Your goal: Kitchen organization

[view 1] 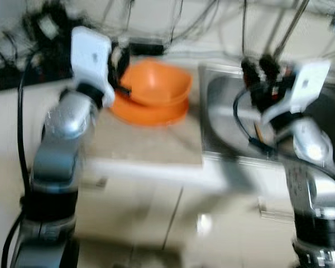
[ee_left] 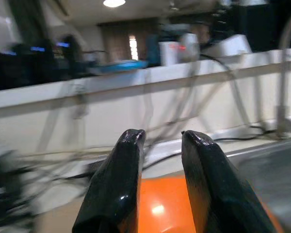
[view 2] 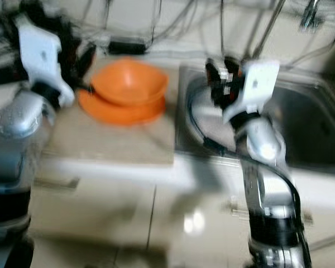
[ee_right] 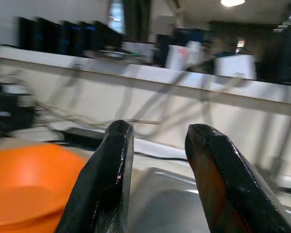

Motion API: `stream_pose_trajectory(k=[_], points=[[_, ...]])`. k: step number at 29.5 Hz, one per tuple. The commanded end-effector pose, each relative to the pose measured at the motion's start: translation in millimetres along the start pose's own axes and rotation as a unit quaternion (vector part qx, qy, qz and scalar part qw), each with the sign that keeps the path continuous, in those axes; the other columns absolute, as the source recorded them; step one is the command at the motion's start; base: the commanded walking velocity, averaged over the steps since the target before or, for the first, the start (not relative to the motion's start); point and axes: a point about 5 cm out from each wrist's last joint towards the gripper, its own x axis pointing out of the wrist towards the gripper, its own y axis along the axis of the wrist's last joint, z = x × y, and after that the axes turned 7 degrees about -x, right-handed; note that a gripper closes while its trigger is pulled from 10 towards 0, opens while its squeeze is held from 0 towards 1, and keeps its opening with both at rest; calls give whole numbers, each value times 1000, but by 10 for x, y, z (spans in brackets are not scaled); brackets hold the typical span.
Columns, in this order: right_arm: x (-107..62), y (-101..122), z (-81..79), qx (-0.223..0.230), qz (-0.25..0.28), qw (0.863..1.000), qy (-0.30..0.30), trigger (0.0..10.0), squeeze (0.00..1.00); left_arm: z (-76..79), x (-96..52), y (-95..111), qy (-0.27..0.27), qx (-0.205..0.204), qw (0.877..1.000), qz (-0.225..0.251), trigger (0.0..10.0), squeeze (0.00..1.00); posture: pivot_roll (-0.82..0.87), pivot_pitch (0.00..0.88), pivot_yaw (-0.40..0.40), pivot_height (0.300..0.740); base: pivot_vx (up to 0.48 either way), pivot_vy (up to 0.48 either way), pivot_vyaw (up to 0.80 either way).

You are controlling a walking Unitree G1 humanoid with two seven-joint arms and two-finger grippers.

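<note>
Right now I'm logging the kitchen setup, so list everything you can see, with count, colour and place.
Bowl: one, orange, on the plate.
Plate: one, orange, on the counter left of the sink.
Counter: one, beige, before the robot.
Sink: one, steel, right of the counter.
Cables: several, dark, along the back wall.
Left claw: black fingers apart, above the bowl's left side.
Right claw: black fingers apart, over the sink's left edge.
</note>
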Motion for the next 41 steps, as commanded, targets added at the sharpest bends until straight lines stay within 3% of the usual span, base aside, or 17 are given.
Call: stream_pose_trajectory(k=[1, 4, 19, 31, 36, 37, 39, 40, 41], points=[[-37, -2, 68, -4, -6, 1000, -21, 10000, 0, 93, 4, -52, -15, -11, 1000, -16, 10000, 0, 39, 36, -69, 740, 0, 0, 0], [-76, 7, 107, 1, -7, 999, -38, 10000, 0, 95, -24, -37, -11, -44, 999, -6, 10000, 0, 35, 33, -79, 740, 0, 0, 0], [-234, -227, 89, 44, -83, 994, -55, 10000, 0, -90, -62, -160, 23, 1, 999, -44, 10000, 0, 16, 42, -84, 740, 0, 0, -178], [-208, -174, 122, 27, -89, 995, -35, 10000, 0, -137, -30, -259, 64, -19, 996, -56, 10000, 0, 0, 36, -91, 740, 0, 0, -67], [-144, -147, 55, 29, -93, 995, 13, 10000, 0, -360, -53, -313, 81, -17, 992, -97, 10000, 0, 2, 35, -97, 740, 0, 0, 0], [-115, -126, 47, 43, -82, 996, 16, 10000, 0, -489, -67, -346, 80, -57, 987, -127, 10000, 0, 3, 36, -101, 740, 0, 0, 0], [-106, -124, 44, 49, -80, 995, 18, 10000, 0, -537, -74, -355, 75, -78, 985, -137, 10000, 0, 4, 37, -103, 740, 0, 0, 0], [-96, -121, 42, 52, -78, 995, 21, 10000, 0, -631, -79, -347, 73, -111, 981, -144, 10000, 0, 6, 38, -105, 740, 0, 0, 0], [-90, -121, 28, 53, -78, 995, 28, 10000, 0, -728, -76, -322, 74, -146, 975, -148, 10000, 1000, 7, 39, -105, 740, 0, 0, 0]])
